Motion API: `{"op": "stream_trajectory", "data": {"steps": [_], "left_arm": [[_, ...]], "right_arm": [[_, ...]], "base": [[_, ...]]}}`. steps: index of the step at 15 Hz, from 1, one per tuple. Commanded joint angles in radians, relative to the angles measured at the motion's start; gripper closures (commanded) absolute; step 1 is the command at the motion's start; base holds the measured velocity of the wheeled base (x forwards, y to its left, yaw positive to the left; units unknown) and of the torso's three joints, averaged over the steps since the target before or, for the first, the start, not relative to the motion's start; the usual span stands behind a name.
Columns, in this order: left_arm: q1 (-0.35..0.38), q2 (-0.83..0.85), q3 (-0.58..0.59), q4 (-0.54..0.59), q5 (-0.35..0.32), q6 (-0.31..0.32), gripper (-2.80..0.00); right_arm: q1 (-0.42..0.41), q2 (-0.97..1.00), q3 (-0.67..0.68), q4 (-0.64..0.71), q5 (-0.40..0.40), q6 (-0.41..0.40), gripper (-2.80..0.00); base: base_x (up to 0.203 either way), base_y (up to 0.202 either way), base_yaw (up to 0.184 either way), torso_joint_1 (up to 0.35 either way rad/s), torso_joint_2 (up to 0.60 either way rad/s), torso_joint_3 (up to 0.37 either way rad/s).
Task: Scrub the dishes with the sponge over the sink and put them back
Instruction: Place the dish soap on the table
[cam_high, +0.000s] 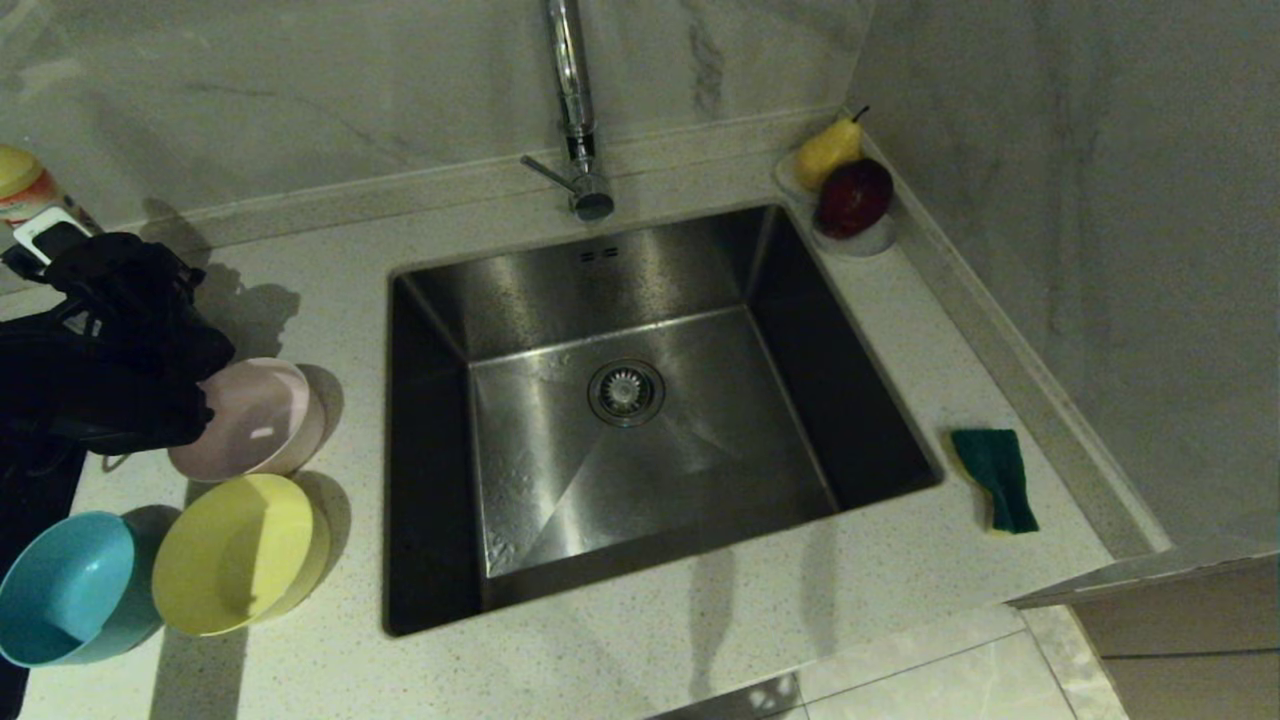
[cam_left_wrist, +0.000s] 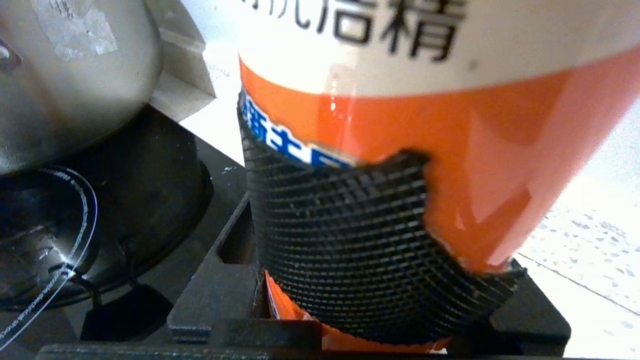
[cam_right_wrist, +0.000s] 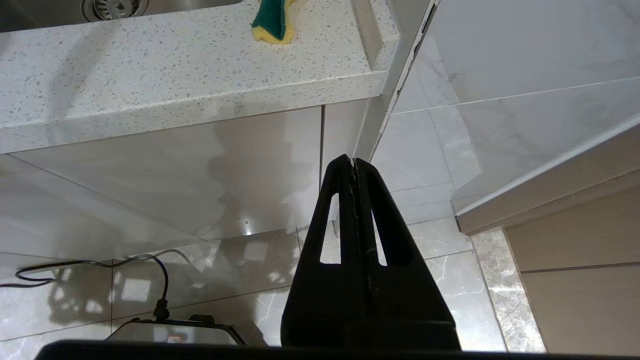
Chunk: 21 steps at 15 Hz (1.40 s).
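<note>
Left wrist view shows the left gripper (cam_left_wrist: 350, 260) clamped on an orange detergent bottle (cam_left_wrist: 450, 150); the pink bowl (cam_high: 255, 415) sits just beside it. Right gripper (cam_right_wrist: 356, 165) hangs closed below the counter (cam_right_wrist: 150, 75).

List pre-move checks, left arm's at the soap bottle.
1. Grip: left gripper has a pad wrapped against the soap bottle: ok.
2. Bottle lifted off the counter: cannot tell.
3. Left arm clear of the pink bowl: cannot tell, they overlap in the head view.
4. Yellow bowl and blue bowl upright left of the sink: ok.
5. Sponge on the counter right of the sink: ok.
6. Right gripper shut, parked below counter level: ok.
</note>
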<state>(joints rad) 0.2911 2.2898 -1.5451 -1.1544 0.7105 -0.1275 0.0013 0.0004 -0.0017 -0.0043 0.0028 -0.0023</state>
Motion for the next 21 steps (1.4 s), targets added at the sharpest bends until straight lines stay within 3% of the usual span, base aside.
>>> {"op": "stream_trajectory", "data": {"steps": [1, 7, 8, 14, 21], "left_arm": [[0.000, 0.002, -0.004, 0.001, 0.004, -0.007, 0.00], [0.000, -0.012, 0.014, 0.001, 0.027, -0.007, 0.00], [0.000, -0.013, 0.023, 0.001, 0.029, -0.009, -2.80], [0.009, -0.061, 0.025, 0.007, 0.023, -0.018, -2.80], [0.010, -0.321, 0.043, 0.217, 0.016, -0.050, -2.80]], "right_arm": [[0.000, 0.000, 0.000, 0.000, 0.000, -0.001, 0.00], [0.000, 0.000, 0.000, 0.000, 0.000, -0.001, 0.00], [0.000, 0.000, 0.000, 0.000, 0.000, -0.001, 0.00], [0.000, 0.000, 0.000, 0.000, 0.000, -0.001, 0.00], [0.000, 0.000, 0.000, 0.000, 0.000, -0.001, 0.00]], "base": [[0.000, 0.000, 0.000, 0.000, 0.00, 0.000], [0.000, 0.000, 0.000, 0.000, 0.00, 0.000], [0.000, 0.000, 0.000, 0.000, 0.00, 0.000], [0.000, 0.000, 0.000, 0.000, 0.00, 0.000], [0.000, 0.000, 0.000, 0.000, 0.00, 0.000]]}}
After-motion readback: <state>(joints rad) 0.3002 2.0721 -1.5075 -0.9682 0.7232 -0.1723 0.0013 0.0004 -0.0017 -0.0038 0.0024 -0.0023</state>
